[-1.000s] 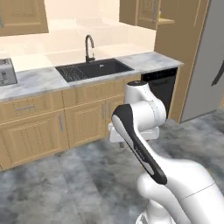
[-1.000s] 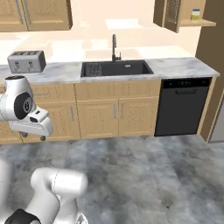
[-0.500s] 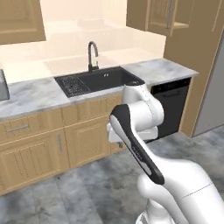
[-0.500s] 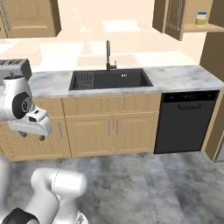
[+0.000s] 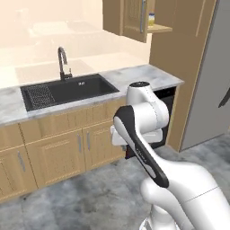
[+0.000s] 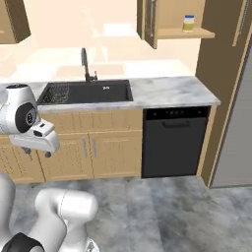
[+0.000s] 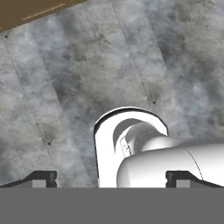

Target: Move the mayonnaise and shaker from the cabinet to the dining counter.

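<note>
While the gripper (image 7: 110, 178) hangs wide open and empty over grey floor, pale-yellow mayonnaise jar (image 6: 188, 23) sits on the light-wood cabinet (image 6: 170, 19) shelf, above the marble countertop (image 6: 167, 91).

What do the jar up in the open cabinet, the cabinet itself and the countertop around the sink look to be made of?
The mayonnaise: pale yellow body, probably glass or plastic; too small to tell which.
The cabinet: light wood, matte, with panelled doors and a grey, likely metal, bar handle.
The countertop: white, grey-veined, smooth; reads as marble.
The sink: matte black, material unclear.
</note>
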